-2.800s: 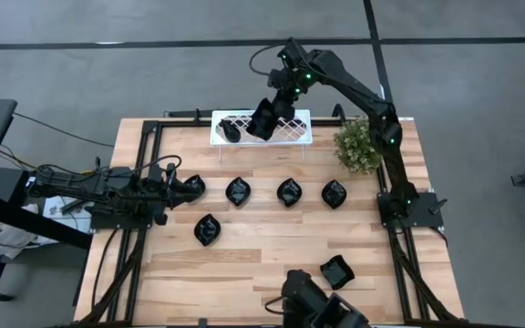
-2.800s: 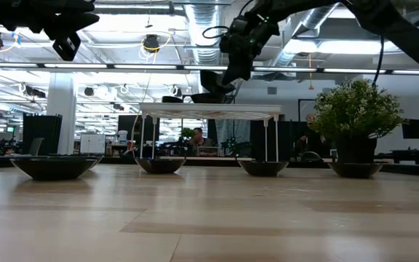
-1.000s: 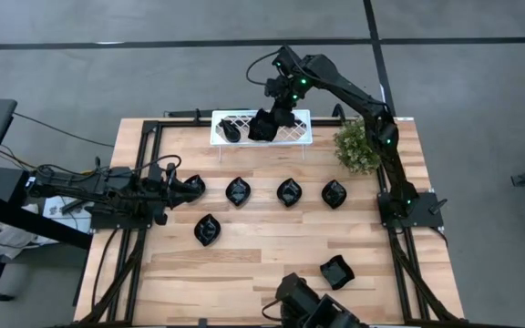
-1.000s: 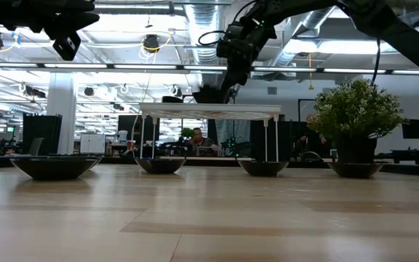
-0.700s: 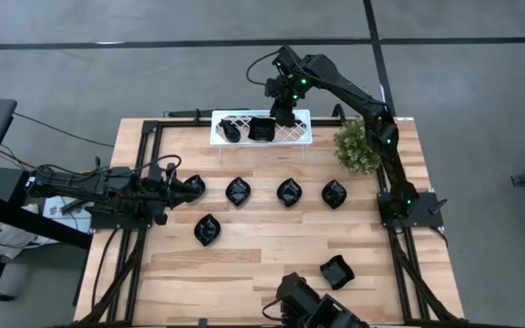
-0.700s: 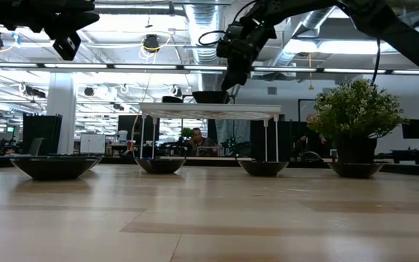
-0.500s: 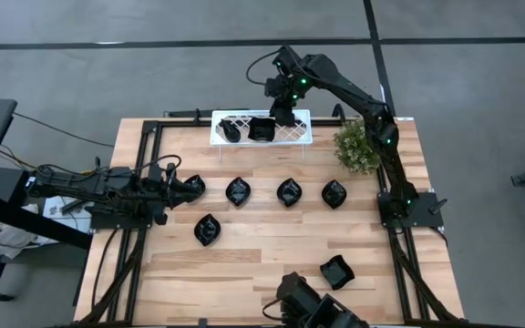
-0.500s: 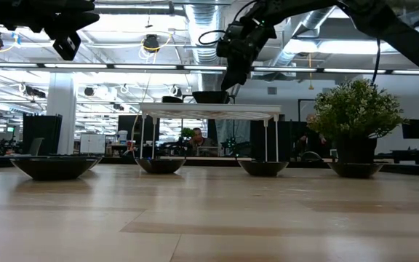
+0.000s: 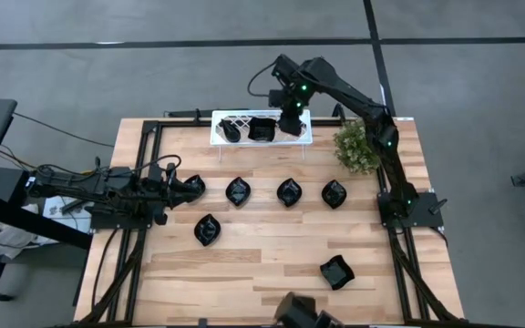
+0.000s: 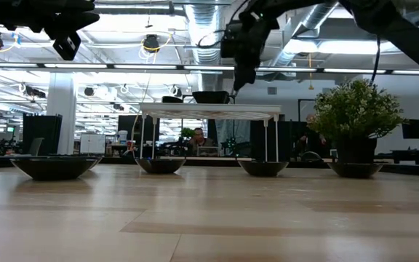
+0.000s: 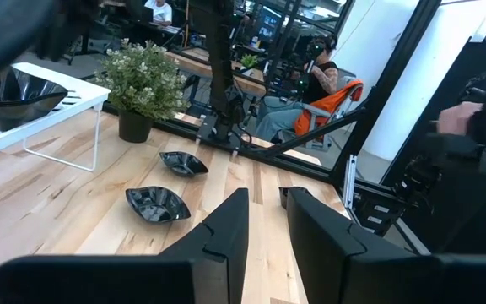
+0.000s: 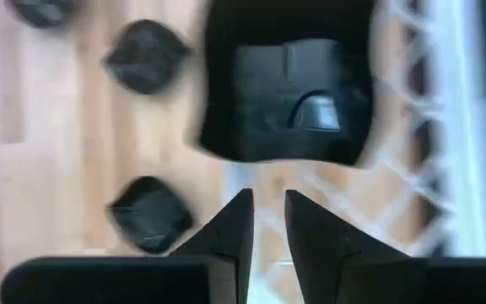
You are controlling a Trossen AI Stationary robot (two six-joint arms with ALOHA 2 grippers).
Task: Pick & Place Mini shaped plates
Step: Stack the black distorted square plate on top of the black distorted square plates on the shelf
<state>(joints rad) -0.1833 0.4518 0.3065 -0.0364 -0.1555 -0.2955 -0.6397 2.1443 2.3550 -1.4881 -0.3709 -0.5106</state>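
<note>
Glossy black mini shaped plates are spread over the wooden table. A square plate [image 9: 262,129] and a smaller plate [image 9: 231,133] lie on the white lattice rack [image 9: 303,135] at the far edge. Four plates [image 9: 289,192] stand in a row mid-table, and one [image 9: 208,230] sits nearer. Another square one [image 9: 336,271] lies near the front. My right gripper [image 9: 290,126] hovers over the rack, just right of the square plate [image 12: 285,93], open and empty [image 12: 267,221]. My left gripper [image 9: 184,187] waits at the left above a plate [image 9: 194,188], open with nothing between its fingers [image 11: 264,203].
A potted plant [image 9: 357,146] stands at the far right beside the rack. The rack is raised on thin legs [image 10: 268,135]. Black frame rails run along the table's left and right edges. People sit in the room beyond the table.
My right gripper has let go of the square plate, which now lies flat on the rack next to the smaller plate. The gripper has drawn away toward the table's front and tipped further down.
</note>
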